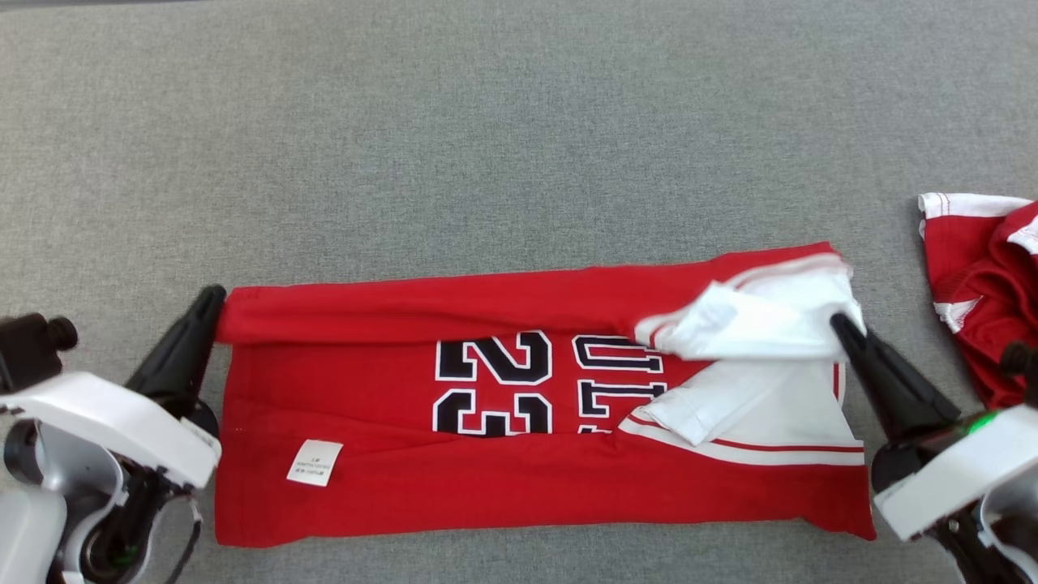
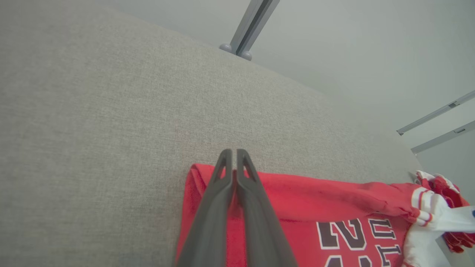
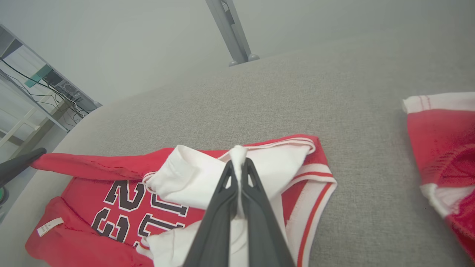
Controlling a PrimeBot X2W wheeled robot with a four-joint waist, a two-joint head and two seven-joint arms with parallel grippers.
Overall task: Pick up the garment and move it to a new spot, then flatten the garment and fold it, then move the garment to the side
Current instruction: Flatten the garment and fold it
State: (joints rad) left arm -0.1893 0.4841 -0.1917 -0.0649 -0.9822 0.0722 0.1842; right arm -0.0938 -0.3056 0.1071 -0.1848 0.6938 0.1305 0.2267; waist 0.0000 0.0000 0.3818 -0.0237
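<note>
The garment [image 1: 486, 478] is a red jersey with black-and-white "23" lettering and white trim, lying partly folded on the grey cloth surface. Its far long edge is lifted into a rolled fold between both grippers. My left gripper [image 1: 215, 296] is shut on the red fabric at the garment's left far corner; red cloth shows between its fingers [image 2: 219, 193] in the left wrist view. My right gripper [image 1: 839, 322] is shut on the white sleeve fabric [image 3: 193, 178] at the right end, with a tuft of white cloth poking out above its tips [image 3: 238, 163].
A second red-and-white garment [image 1: 981, 268] lies bunched at the right edge, close to my right arm. The grey surface [image 1: 486, 146] stretches wide beyond the jersey. Metal posts [image 3: 230, 33] stand past the surface's far edge, and shelving [image 3: 33, 92] stands off to one side.
</note>
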